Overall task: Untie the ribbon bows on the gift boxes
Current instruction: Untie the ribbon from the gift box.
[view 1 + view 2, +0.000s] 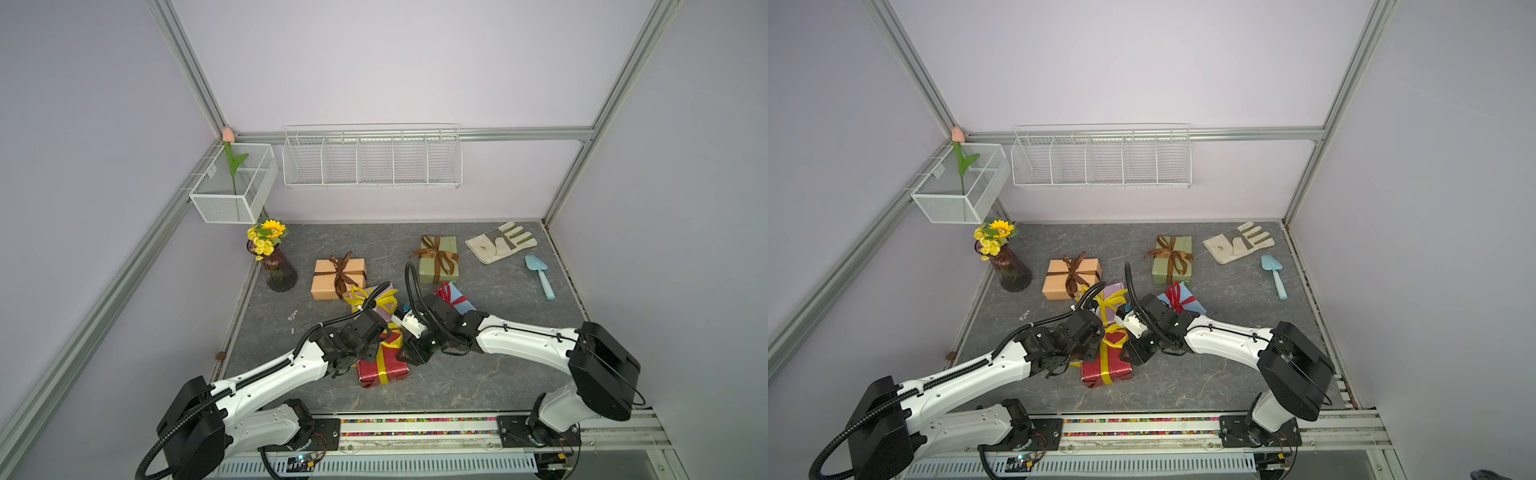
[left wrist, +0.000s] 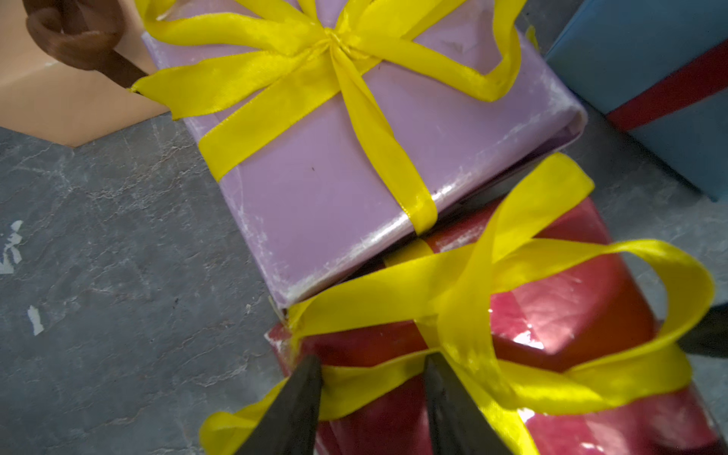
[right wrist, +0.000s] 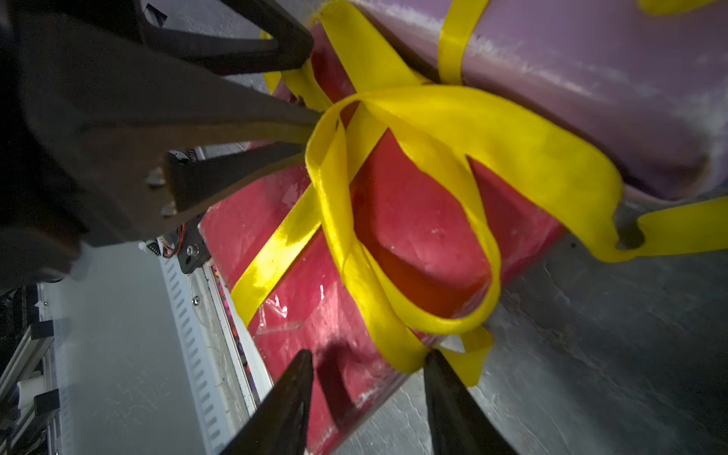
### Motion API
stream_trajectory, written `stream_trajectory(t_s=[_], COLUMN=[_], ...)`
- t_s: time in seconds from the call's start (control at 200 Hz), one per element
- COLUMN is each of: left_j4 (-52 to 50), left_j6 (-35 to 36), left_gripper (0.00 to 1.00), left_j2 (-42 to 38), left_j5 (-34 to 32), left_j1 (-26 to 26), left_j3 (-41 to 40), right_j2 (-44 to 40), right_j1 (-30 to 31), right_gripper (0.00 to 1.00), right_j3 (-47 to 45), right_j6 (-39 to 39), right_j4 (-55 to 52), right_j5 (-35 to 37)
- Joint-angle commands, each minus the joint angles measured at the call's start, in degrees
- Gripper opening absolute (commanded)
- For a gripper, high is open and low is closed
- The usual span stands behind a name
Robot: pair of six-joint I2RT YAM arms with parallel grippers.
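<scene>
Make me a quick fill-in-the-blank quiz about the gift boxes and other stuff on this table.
The red box is tied with a ____ ribbon. The bow on the olive box is ____. The trowel beside the glove is light ____. The yellow flowers stand in a ____.
Missing words: yellow, brown, blue, vase.

Bench [image 1: 457, 382]: nearest box [image 1: 397, 368] is placed front centre, second box [image 2: 315, 189] touching it behind; third box [image 1: 328, 278] is set back-left, fourth box [image 1: 428, 270] back-right, fifth box [image 1: 463, 301], partly hidden, seemingly just before it; vase [image 1: 281, 272] is stood far left, glove [image 1: 496, 249] and trowel [image 1: 540, 277] far right.
</scene>
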Motion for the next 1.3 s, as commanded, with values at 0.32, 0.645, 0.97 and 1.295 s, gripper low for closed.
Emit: stream_trajectory(t_s=[0.32, 0.645, 0.97, 1.295], left_j4=[-5.1, -5.7, -9.1, -1.8], left_j6=[-5.0, -7.4, -11.6, -1.5], left_gripper=[0.06, 0.22, 0.21, 0.49], left_j2=[-0.4, -14.2, -18.9, -9.9], left_j5=[-2.1, -6.8, -9.7, 6.6], left_j1=[-0.2, -0.2, -0.2, -0.2], left_j3=[4.4, 1.0, -0.5, -1.1], right_j2=[2.5, 4.6, 5.3, 5.3], right_j1=[0.4, 0.4, 0.4, 0.4], right_gripper=[0.47, 0.48, 0.48, 0.48], right_j3=[-1.4, -1.4, -1.4, -1.1], right_j6=[4.4, 5.0, 5.0, 4.7], right_j4=[6.3, 7.0, 7.5, 7.3], right_j5=[1.5, 2.2, 1.4, 0.9])
